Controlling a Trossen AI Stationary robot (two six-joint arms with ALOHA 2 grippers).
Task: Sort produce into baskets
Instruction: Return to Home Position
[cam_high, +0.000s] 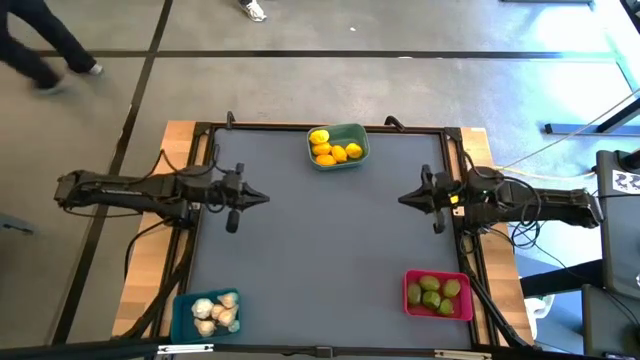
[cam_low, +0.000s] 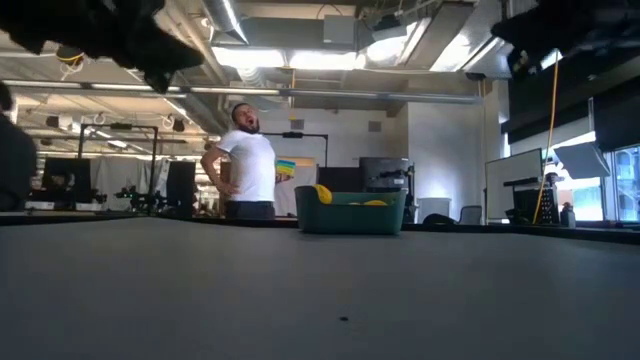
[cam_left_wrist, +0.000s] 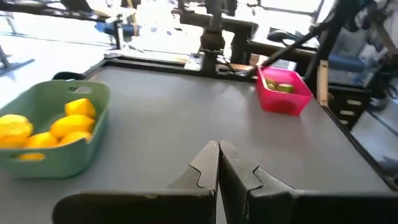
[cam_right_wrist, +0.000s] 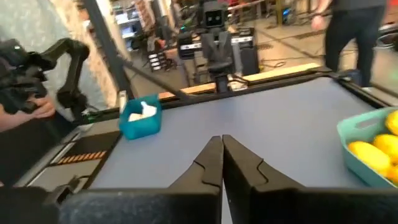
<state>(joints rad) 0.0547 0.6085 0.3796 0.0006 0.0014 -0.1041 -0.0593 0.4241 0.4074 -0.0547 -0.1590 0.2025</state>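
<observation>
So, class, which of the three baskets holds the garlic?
The blue basket: it alone holds white garlic bulbs. The teal basket holds yellow lemons, and the pink basket holds green limes.

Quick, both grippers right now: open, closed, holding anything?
Left gripper: closed, empty, over the table, left side.
Right gripper: closed, empty, over its right side.

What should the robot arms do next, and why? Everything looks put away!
Probably just park and stop. The left gripper and right gripper are shut and empty, at the table's sides. Lemons sit in the teal basket, limes in the pink basket, garlic in the blue basket; nothing loose shows.
</observation>
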